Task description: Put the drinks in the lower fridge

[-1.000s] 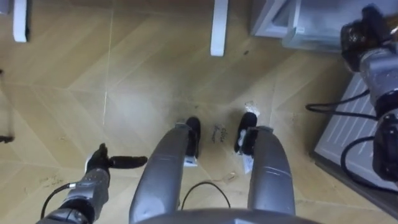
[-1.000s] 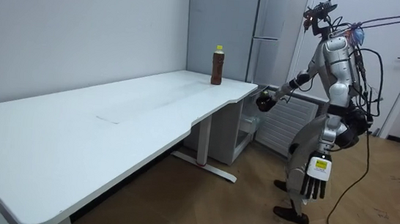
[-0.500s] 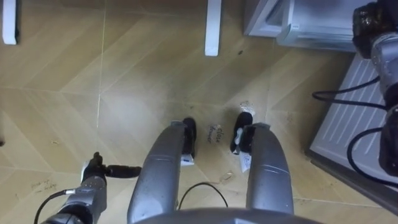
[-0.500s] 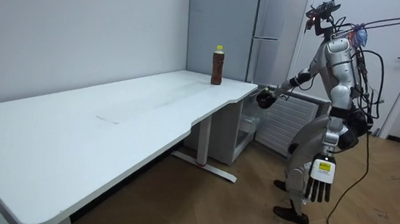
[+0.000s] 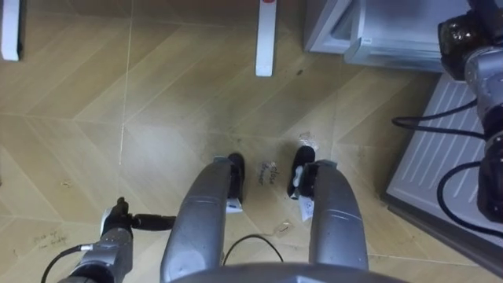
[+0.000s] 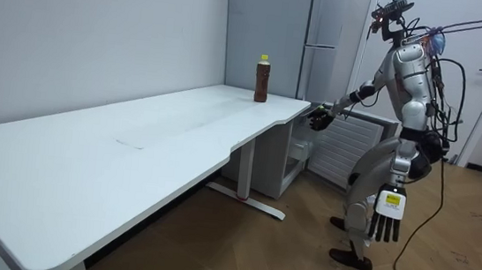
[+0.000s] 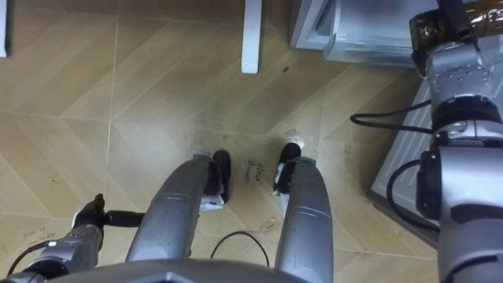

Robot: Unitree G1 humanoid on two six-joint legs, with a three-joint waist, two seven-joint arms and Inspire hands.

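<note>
**Bottle not yet in hand: close in first**

Left eye view: left robot hand [image 5: 118,226] low by the thigh, fingers straight, empty; right robot hand [image 5: 464,35] raised ahead, grip impossible to judge.

Room view: clear plastic bottle of brown drink with yellow cap [image 6: 262,78], upright on the white counter [image 6: 162,127], well apart from both. Best to step nearer, then wrap it mid-body.

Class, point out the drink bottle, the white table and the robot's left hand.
drink bottle [image 6: 262,81]: room view, its brown body.
white table [image 6: 87,165]: room view, bare tabletop.
left hand [image 6: 387,213]: room view, its back.
</note>
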